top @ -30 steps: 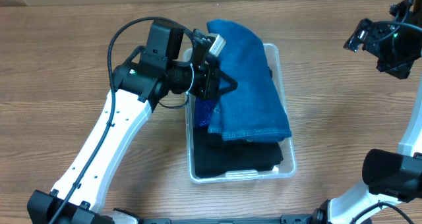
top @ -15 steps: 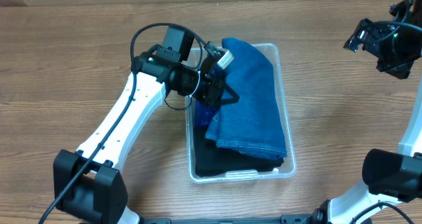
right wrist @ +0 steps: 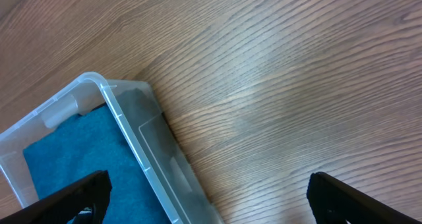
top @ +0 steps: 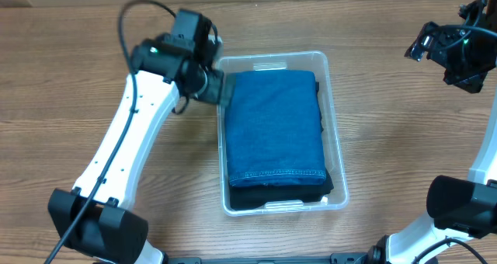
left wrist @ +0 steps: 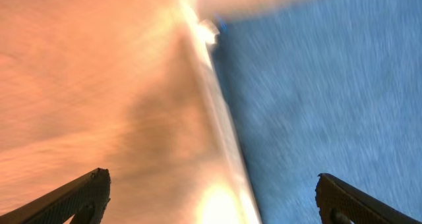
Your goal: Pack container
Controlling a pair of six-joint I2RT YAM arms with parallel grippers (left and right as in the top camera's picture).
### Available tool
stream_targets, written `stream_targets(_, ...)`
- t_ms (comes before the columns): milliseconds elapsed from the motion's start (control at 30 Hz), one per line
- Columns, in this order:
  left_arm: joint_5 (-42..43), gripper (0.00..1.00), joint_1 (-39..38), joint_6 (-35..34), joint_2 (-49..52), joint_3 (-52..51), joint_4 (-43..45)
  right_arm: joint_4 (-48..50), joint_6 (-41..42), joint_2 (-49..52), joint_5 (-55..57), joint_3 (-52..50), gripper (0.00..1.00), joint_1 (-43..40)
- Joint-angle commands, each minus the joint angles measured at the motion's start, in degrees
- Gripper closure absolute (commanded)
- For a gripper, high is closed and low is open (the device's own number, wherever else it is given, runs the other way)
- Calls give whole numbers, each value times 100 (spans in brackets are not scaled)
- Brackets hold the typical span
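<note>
The wood-grain bench (top: 388, 163) stretched under both arms, and the clear container (top: 336, 140) rested on it near the middle. The left end effector (top: 219, 85) hung at the container's far left corner, just over the rim. Its own camera was smeared with blur, yet the two dark fingertips (left wrist: 79, 194) stood at opposite lower corners of that view, so it was spread wide and gripped nothing. Beneath it the pale rim of the container ran between the fingers, with wood under one finger and a folded blue denim cloth (top: 272, 124) under the other. That cloth lay flat inside the container, filling most of it, on top of a black garment (top: 283, 192) whose edge showed at the end of the bin farther from the left end effector. The right end effector (top: 458, 50) hovered above the bench with the container well off to its left, its fingers likewise spread wide and empty. From its wrist camera, one rounded corner of the container sat below and toward one finger, with blue cloth visible inside it.
</note>
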Motion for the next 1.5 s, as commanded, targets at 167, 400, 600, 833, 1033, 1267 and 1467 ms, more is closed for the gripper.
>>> stream_targets(167,411,63,-831,-166,74,632,461,13,24,-94,33,37,0,-11)
stream_targets(400,931,79,-1768,-356,1945,396,-317,7,24,-94,33,37,0,-11)
stream_targets(600,1010,53,-1692,-177,1725,599,-476,7,24,-94,33,37,0,-11)
stream_targets(833,-817,0,-175,-595,-1191,1025,-219,579,-313,-94,31,39,0,256)
stream_targets(1033,-426,0,2050,-216,-1493,1008,-859,535,-702,-186,52,39,0,804)
stream_targets(1267,-212,0,2481,317,-4562,-1414,-2,640,-688,-2057,87,-304,0,610)
stream_targets(1467,-212,0,2479,-225,-7705,-4323,468,2347,-796,-5501,153,-4666,0,610)
